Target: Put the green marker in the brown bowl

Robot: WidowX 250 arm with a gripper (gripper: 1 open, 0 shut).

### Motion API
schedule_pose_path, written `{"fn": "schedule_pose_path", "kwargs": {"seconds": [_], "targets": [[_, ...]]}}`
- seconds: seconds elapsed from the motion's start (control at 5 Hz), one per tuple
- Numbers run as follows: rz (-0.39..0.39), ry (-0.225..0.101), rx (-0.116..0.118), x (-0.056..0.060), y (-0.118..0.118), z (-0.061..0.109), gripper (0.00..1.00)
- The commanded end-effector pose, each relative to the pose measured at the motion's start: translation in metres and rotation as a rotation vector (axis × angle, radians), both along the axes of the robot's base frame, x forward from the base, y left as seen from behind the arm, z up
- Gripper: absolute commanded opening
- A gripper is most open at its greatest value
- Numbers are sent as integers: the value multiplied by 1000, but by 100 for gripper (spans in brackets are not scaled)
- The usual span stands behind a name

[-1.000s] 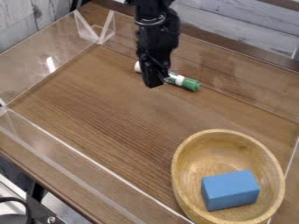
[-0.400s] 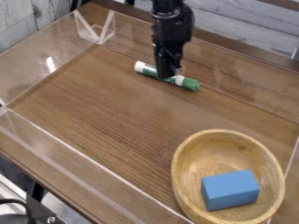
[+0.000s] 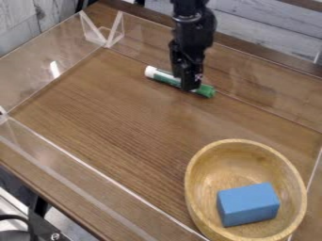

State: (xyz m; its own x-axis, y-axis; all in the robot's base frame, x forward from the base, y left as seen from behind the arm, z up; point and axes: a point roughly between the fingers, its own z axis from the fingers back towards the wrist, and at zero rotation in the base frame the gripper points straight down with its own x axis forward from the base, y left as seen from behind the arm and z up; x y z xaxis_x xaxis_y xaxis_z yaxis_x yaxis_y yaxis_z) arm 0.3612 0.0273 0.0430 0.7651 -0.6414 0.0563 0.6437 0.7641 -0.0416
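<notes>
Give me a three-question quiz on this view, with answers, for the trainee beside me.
1. Which thing lies inside the brown bowl: the blue block or the green marker?
2. True or false: the marker's green cap end points away from the wooden bowl's side of the table, toward the clear plastic wall.
3. Fill in: the gripper is down at the ____.

Key: 1. the blue block; 2. false; 3. marker

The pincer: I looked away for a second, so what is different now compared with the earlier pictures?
The pincer has moved rightward in the picture, coming over the marker. The marker, bowl and blue block stayed put.
</notes>
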Motion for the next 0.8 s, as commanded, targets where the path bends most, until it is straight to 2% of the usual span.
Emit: {"fn": "schedule_pose_path", "kwargs": {"seconds": [0.0,0.4,0.6], "targets": [[-14,-75,2,19,-4,17,100],[-19,-84,-2,13,-2,4,100],[-23,-89,-4,13,-2,0,0]]}}
